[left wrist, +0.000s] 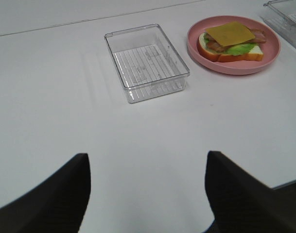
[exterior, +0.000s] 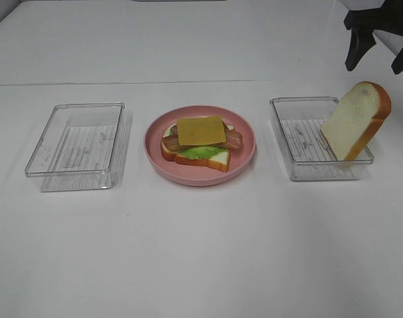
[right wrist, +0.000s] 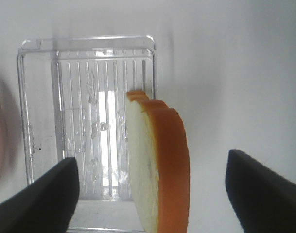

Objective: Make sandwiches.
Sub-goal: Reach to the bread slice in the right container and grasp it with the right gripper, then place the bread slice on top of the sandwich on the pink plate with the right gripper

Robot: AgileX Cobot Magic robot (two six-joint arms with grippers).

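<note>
An open sandwich [exterior: 200, 140] lies on the pink plate [exterior: 200, 179]: a white bread slice, green lettuce, brown bacon and a yellow cheese slice [exterior: 200, 130] on top. It also shows in the left wrist view [left wrist: 230, 41]. A second bread slice [exterior: 357, 120] stands on edge, leaning at the right end of the right clear tray [exterior: 300, 136]. My right gripper [exterior: 376, 66] is open, above and apart from this slice [right wrist: 160, 165], its fingers [right wrist: 41, 194] either side of it in the right wrist view. My left gripper [left wrist: 148, 194] is open and empty over bare table.
An empty clear tray [exterior: 79, 146] sits left of the plate, seen also in the left wrist view [left wrist: 147, 60]. The right tray [right wrist: 84, 97] holds only the leaning slice. The white table [exterior: 201, 265] runs to a back edge line.
</note>
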